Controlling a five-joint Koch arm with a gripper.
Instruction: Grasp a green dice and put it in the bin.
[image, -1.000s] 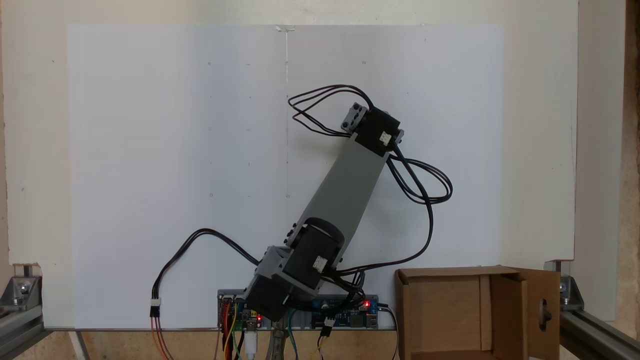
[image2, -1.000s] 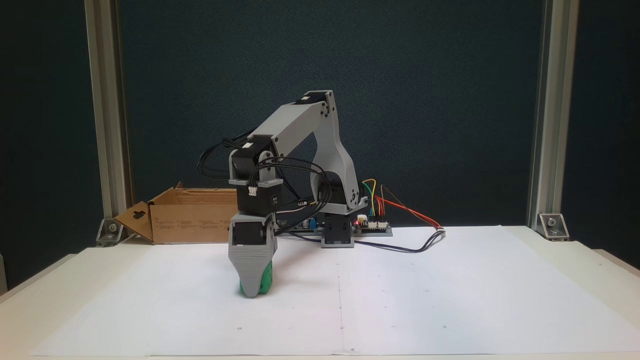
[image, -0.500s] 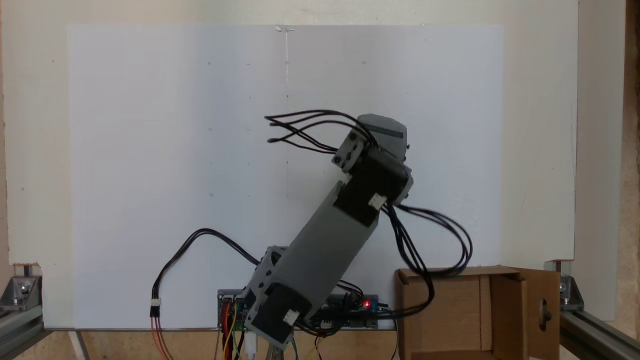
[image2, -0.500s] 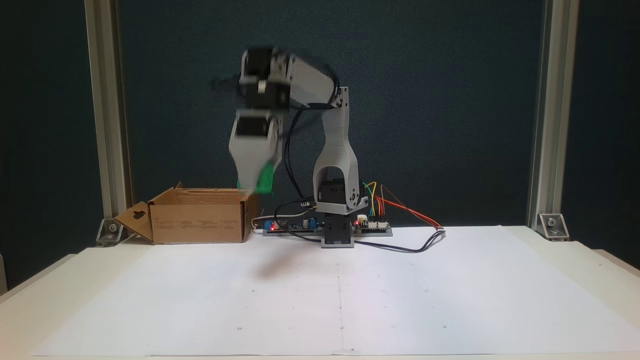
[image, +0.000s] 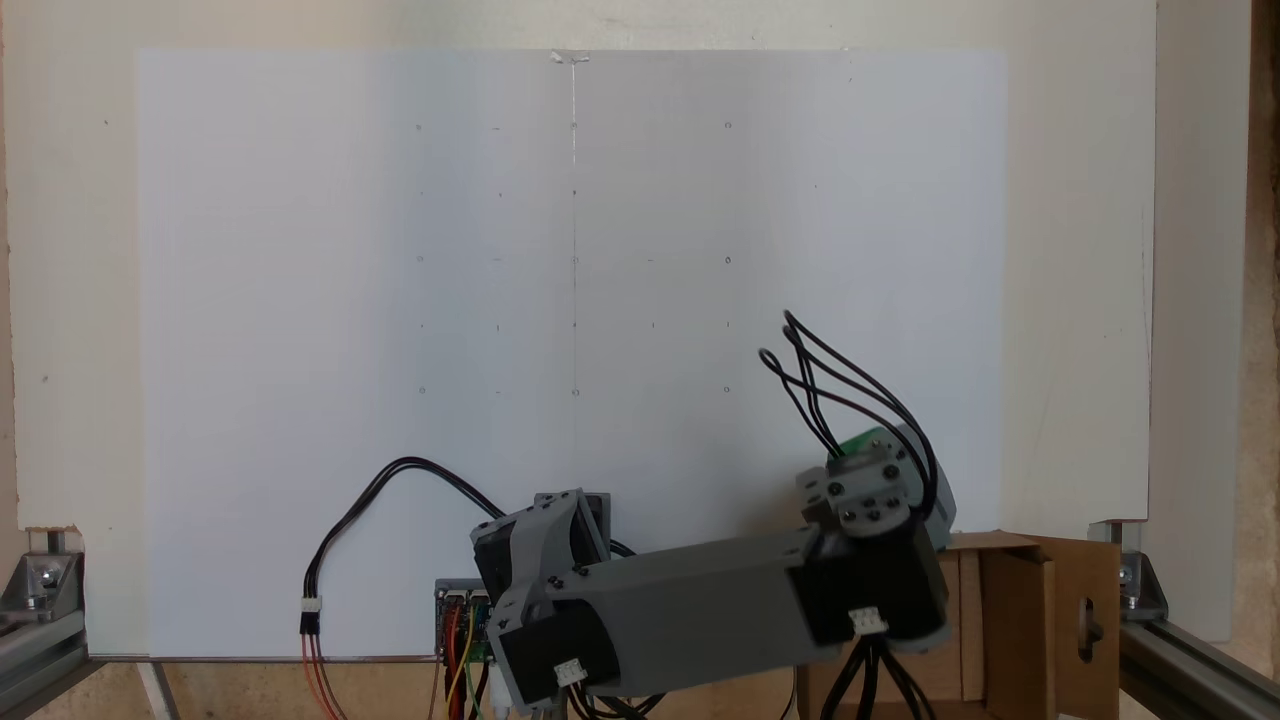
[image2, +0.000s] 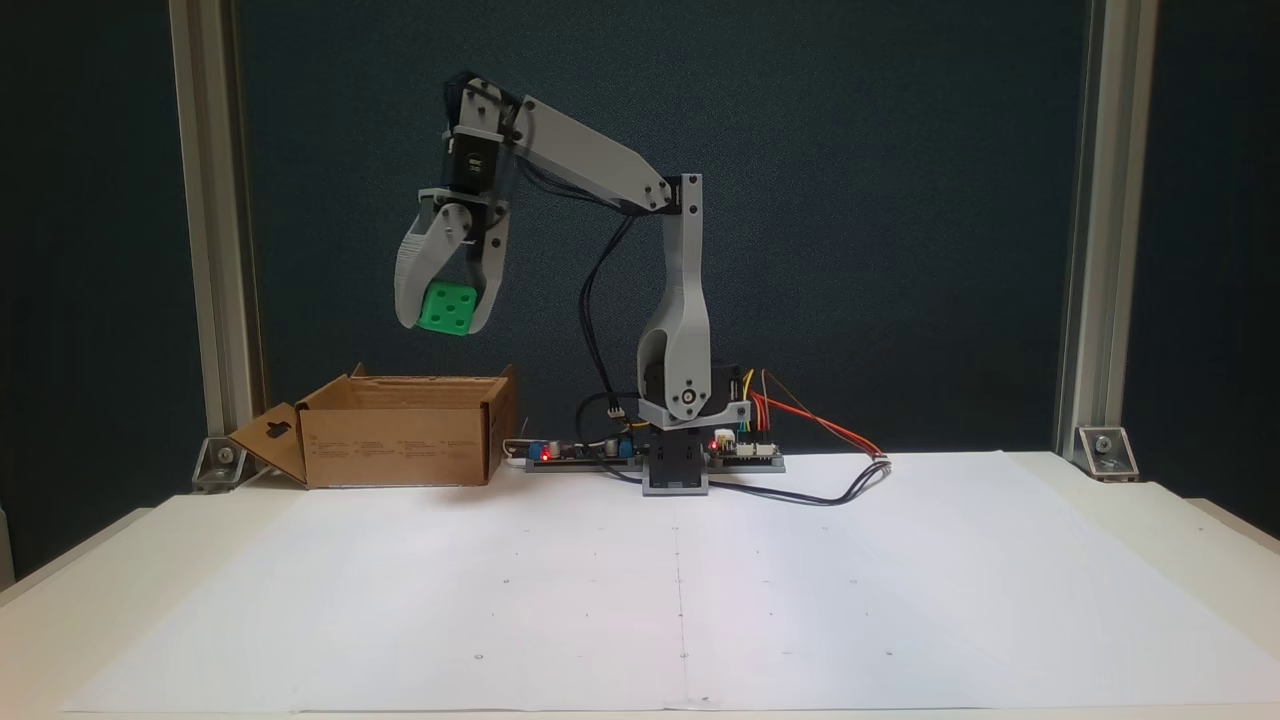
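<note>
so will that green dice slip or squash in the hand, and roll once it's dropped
The green dice probably won't squash: it keeps its cube shape, pinched in the hand. Its glossy-looking plastic might slip. Rounded corners suggest a short tumble inside the bin.

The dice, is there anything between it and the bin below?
Nothing visible. The gripper holds the dice in open air just short of the bin, whose top is open with flaps folded outward.
</note>
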